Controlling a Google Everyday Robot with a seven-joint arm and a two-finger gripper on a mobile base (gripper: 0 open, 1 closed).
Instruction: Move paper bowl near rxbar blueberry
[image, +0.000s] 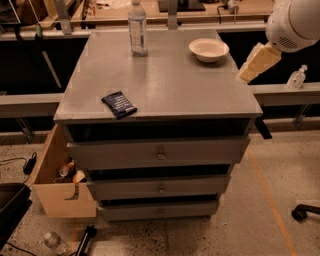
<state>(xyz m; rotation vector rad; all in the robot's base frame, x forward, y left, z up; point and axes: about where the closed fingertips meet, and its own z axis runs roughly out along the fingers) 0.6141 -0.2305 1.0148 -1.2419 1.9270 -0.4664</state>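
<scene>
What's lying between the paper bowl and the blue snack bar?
Nothing: the camera view shows bare cabinet top between bowl and bar. The gripper hangs by the cabinet's edge, beside the bowl.
</scene>
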